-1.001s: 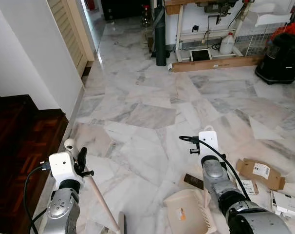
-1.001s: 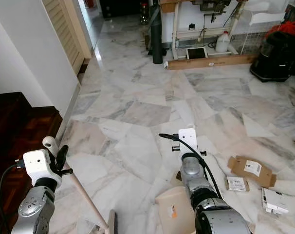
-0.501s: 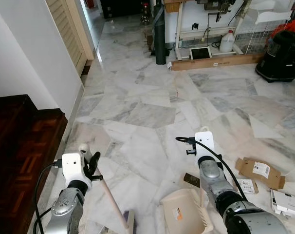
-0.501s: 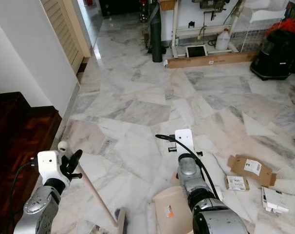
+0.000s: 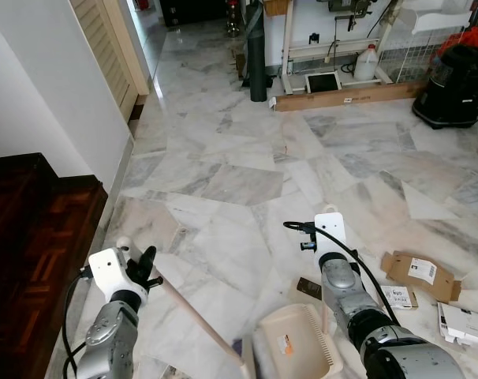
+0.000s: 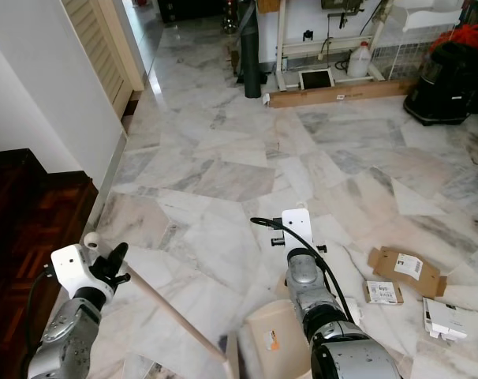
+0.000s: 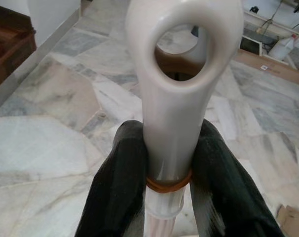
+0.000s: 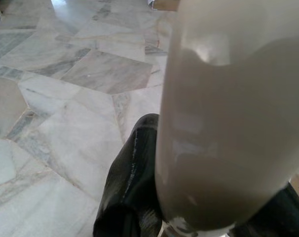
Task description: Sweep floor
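Fingers [image 7: 120, 182] of the left gripper [image 7: 167, 190] clench the broom handle [image 5: 199, 320], the right gripper [image 8: 189, 217] grasps the dustpan handle [image 8: 223, 113], dustpan [image 5: 294, 345] at 3 o'clock of the broom.

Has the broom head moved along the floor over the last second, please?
Yes. The broom head has swept toward the robot's right, closing on the dustpan, which it now nearly touches.

Broom [image 5: 203, 327] head swept rightward, now touching dustpan [image 5: 296, 353]; left hand [image 5: 136, 267] shifted.
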